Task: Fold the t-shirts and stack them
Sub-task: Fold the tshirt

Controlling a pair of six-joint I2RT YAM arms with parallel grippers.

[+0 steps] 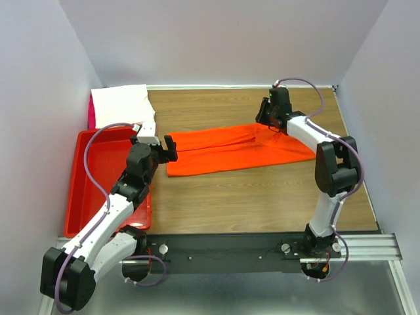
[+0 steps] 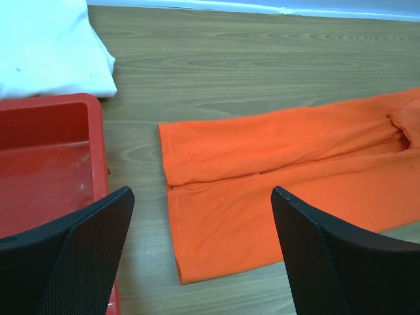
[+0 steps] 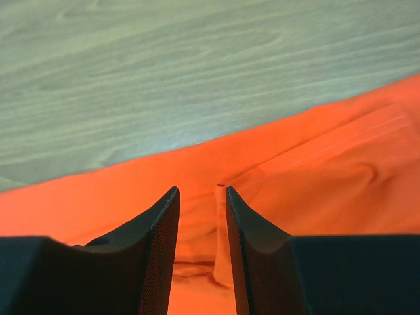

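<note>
Wood table [image 1: 262,197], orange t-shirt [image 1: 236,149] under right claw [image 3: 200,193], near left claw [image 2: 200,191]

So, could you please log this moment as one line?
orange shirt folded lengthwise, flat on table | left gripper open at hem end | right gripper part-open over other end | white shirt by bin

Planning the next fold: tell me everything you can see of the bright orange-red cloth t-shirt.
Bright orange-red soft cloth t-shirt, folded lengthwise into a long strip, lying flat on the wooden table. Stitched hem end points toward the red plastic bin, not touching it. The right gripper, jaws slightly apart, sits over its wrinkled opposite end.
</note>
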